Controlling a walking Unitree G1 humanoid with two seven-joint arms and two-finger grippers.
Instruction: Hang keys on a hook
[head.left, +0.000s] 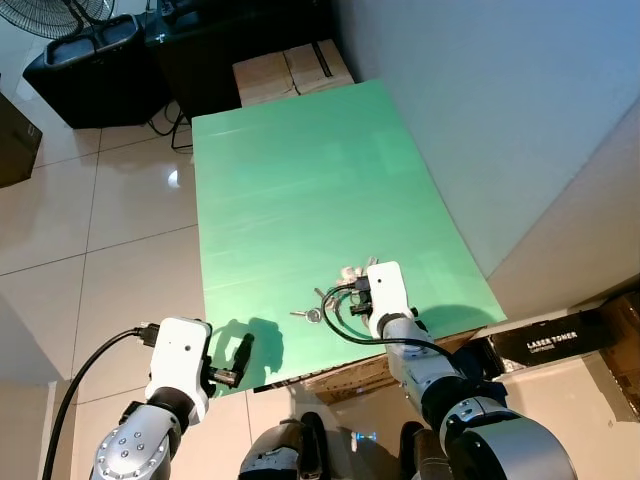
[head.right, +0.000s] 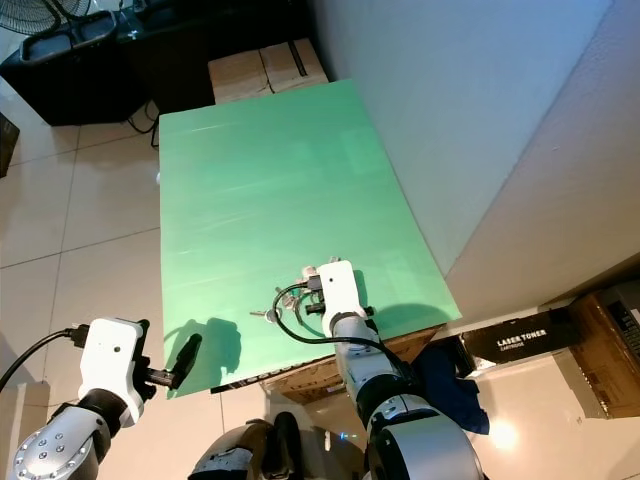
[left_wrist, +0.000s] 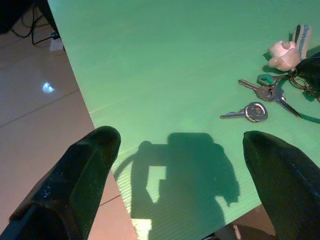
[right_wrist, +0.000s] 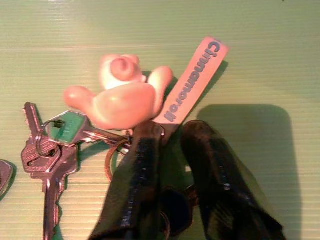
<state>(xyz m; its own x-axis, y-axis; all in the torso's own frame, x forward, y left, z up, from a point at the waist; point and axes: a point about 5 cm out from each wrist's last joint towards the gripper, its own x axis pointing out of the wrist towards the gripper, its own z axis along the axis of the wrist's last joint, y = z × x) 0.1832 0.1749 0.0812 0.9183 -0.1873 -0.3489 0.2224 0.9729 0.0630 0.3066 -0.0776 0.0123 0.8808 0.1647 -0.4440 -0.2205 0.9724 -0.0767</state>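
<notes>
A bunch of keys (right_wrist: 50, 155) lies on the green tabletop (head.left: 300, 180) near its front edge. It carries a pink rubber charm (right_wrist: 120, 97) and a pink strap (right_wrist: 192, 82) printed "Cinnamoroll". My right gripper (right_wrist: 172, 165) rests on the table over the bunch, its fingers slightly apart over the strap end and key ring. From the head camera, the keys (head.left: 335, 295) show just left of the right wrist's white housing (head.left: 388, 290). My left gripper (left_wrist: 185, 170) stands open and holds nothing at the front left corner of the table (head.left: 238, 362), left of the keys (left_wrist: 265, 92).
A pale wall (head.left: 500, 110) runs along the table's right side. Cardboard boxes (head.left: 292, 70) and black cabinets (head.left: 100, 65) stand beyond the far end. Tiled floor (head.left: 100, 230) lies to the left. A laser toner box (head.left: 550, 345) sits on the floor at the right.
</notes>
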